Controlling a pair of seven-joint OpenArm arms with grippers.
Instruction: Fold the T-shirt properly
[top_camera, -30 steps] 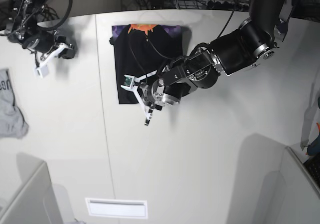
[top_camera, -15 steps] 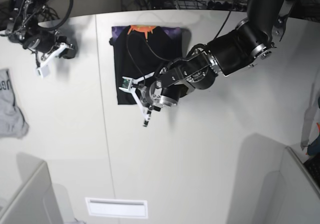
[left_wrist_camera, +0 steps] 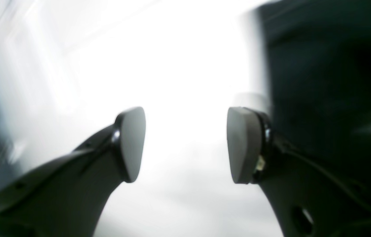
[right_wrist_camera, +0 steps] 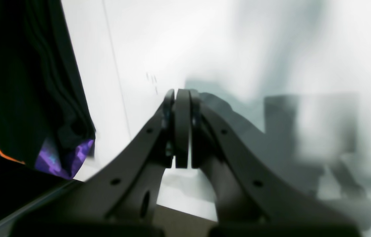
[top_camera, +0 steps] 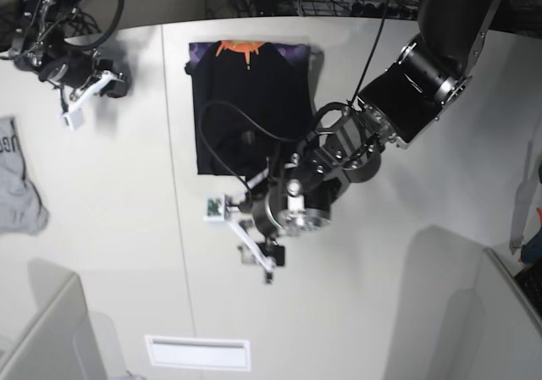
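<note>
The black T-shirt [top_camera: 250,109] lies folded into a rectangle at the back middle of the white table [top_camera: 381,295]. Its orange-and-purple print [top_camera: 246,50] is at the far edge. My left gripper [top_camera: 241,238] is open and empty, over bare table just in front of the shirt's near edge. In the blurred left wrist view the gripper [left_wrist_camera: 187,144] has its jaws wide apart, with the shirt [left_wrist_camera: 323,82] to the right. My right gripper [top_camera: 71,116] is shut and empty at the far left, apart from the shirt. In the right wrist view this gripper [right_wrist_camera: 182,131] is shut, with the shirt [right_wrist_camera: 24,82] on the left.
A grey garment with dark lettering [top_camera: 17,185] lies at the table's left edge. A white slot plate [top_camera: 199,352] sits near the front edge. Grey partitions stand at the front left [top_camera: 47,338] and front right [top_camera: 495,312]. Cables run along the back.
My left gripper has moved off the shirt's near edge toward the front of the table and now hangs over bare table. The right arm has not moved.
</note>
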